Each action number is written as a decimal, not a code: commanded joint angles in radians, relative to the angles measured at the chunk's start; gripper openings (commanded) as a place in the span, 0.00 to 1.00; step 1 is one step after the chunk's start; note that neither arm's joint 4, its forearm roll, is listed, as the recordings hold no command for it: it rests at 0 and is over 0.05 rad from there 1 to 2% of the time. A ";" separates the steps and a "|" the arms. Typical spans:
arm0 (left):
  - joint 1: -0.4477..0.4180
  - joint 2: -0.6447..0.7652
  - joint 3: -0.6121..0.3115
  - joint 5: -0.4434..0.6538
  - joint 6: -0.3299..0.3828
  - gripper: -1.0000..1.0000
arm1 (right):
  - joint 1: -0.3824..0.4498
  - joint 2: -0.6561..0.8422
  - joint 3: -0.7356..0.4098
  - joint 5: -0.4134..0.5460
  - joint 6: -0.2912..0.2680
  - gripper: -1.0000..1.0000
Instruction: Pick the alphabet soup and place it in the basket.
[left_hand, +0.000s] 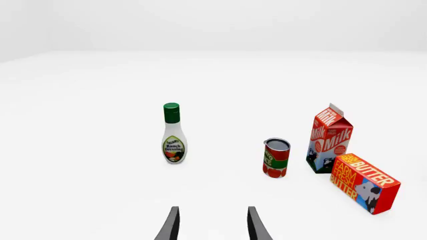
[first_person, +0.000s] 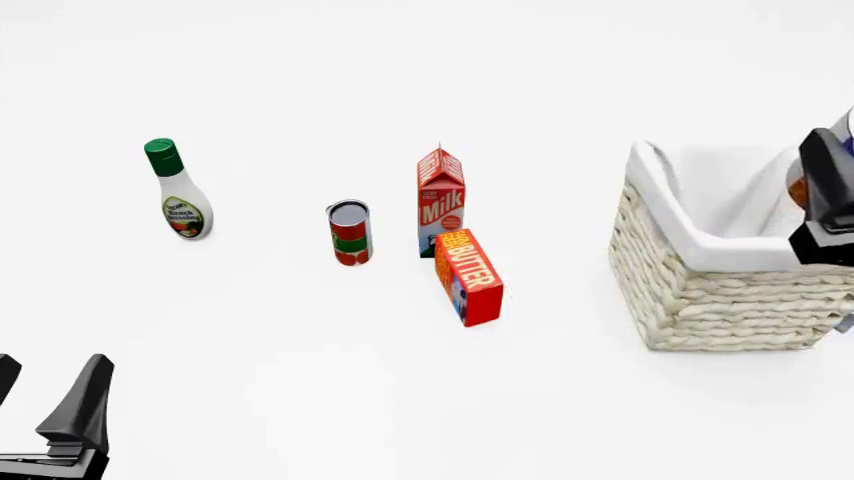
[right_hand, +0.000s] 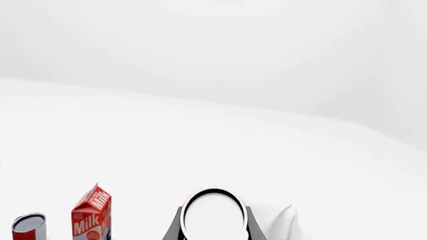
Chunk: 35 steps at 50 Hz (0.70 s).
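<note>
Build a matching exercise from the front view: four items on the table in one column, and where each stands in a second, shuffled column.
Items:
1. ranch dressing bottle
2. tomato can
3. butter box
4. basket

Places:
A. far right
B. directly left of the milk carton
C. far left
D. in front of the milk carton

Pairs: 1-C, 2-B, 3-D, 4-A

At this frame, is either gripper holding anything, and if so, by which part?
The right gripper holds the alphabet soup by its sides, a finger on each flank just below the top rim, above the basket. The left gripper is open and empty.
</note>
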 joint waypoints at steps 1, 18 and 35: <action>0.000 0.000 0.000 0.000 0.000 1.00 | -0.085 0.012 -0.023 0.000 0.019 0.00; 0.000 0.000 0.000 0.000 0.000 1.00 | -0.151 0.140 -0.091 -0.031 0.020 0.00; 0.000 0.000 0.000 0.000 0.000 1.00 | -0.194 0.234 -0.172 0.005 -0.013 0.00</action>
